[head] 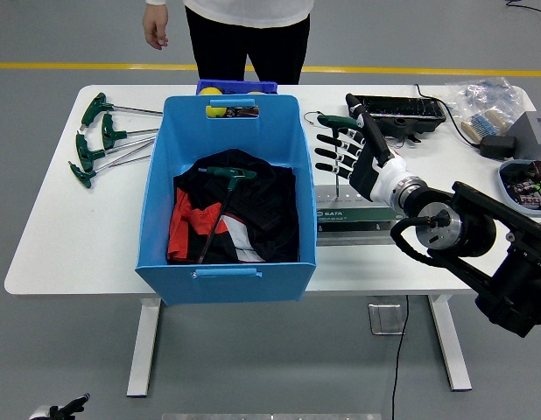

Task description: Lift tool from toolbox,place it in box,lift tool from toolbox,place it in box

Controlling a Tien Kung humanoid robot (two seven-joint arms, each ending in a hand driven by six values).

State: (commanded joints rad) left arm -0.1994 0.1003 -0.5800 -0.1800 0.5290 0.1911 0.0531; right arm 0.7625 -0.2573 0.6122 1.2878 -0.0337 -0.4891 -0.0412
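Observation:
My right hand (339, 142) is raised over the table just right of the blue box (157, 188). It is shut on a green T-handle wrench (335, 122) whose thin shaft hangs down toward the grey tool holder (362, 217). In the blue box, on black and red cloth (262, 214), lies another green T-handle wrench (228, 177). My left hand (62, 408) shows small at the bottom left corner, below table level.
Several green T-handle wrenches (97, 140) lie at the table's left. A black case (402, 108), a plastic bag (485, 98) and a tray of parts (523, 186) sit at the right. A person (244, 26) stands behind the table with a hand (155, 30) held off it.

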